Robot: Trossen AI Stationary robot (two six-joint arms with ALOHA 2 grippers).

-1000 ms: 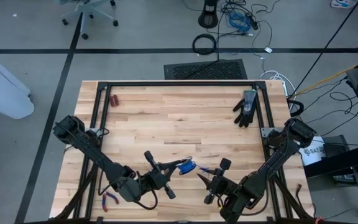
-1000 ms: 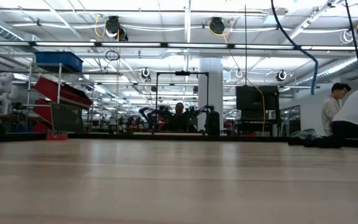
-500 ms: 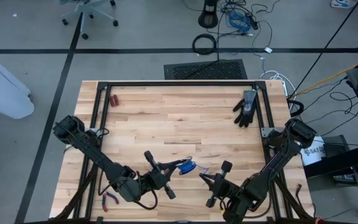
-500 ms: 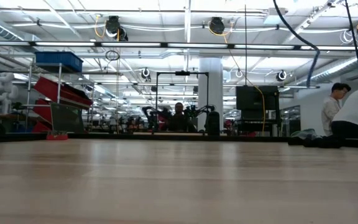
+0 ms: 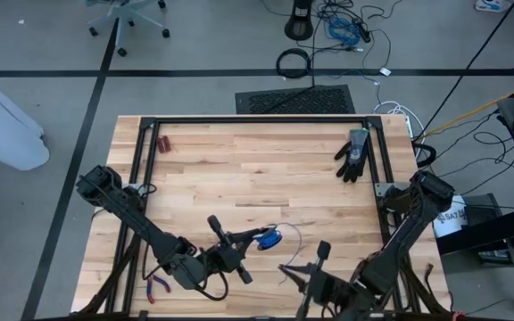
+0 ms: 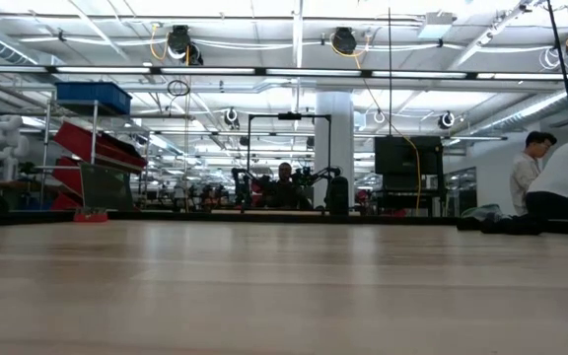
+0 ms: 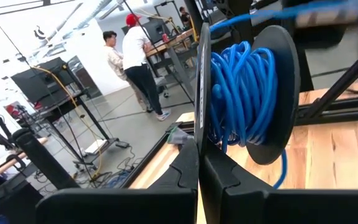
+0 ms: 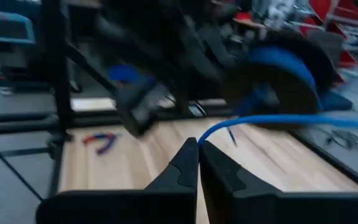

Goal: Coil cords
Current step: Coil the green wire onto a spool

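Between both clamped end effectors, the cord hangs slack.

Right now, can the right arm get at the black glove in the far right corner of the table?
Probably yes, but not at once. The glove lies alone on bare wood, nothing around it. The right gripper is at the near edge, shut on the blue cord, so it must let go first.

1. Cord spool sits near the table's front edge, about mid-width, at the left gripper.
2. Right gripper is just right of the spool, nearer the front edge; a cord strand runs between them.
3. Glove lies at the far right corner.
4. Pliers lie at the front left, beside the left arm.
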